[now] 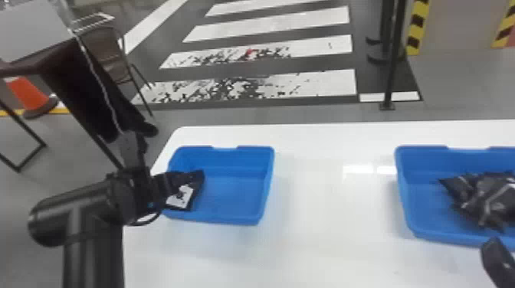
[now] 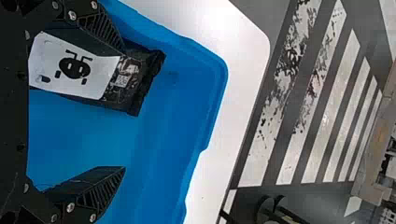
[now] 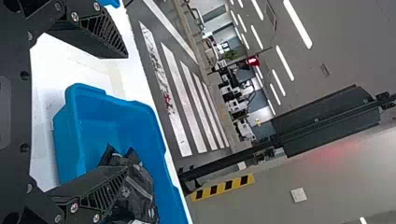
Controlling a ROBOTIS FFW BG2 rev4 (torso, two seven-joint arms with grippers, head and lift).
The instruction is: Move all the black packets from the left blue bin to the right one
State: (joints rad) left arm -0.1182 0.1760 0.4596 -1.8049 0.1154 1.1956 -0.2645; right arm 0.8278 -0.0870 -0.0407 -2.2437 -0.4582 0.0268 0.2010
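Left bin (image 1: 220, 220), by tabletop's (image 1: 325, 249) left edge: one black packet (image 1: 182, 197) at left wall | left gripper (image 2: 124, 109): fingers wide, nothing gripped | right gripper (image 3: 126, 112): wide, empty | right bin (image 1: 412, 226): packet heap (image 1: 486, 199) (count unclear) | likely one transfer left.

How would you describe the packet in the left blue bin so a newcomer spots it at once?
On the white table, find the left blue bin. Along its left side, by the left gripper, lies a black packet. Its broad white label with a dark printed figure sets it apart from the dark packets heaped in the right blue bin.
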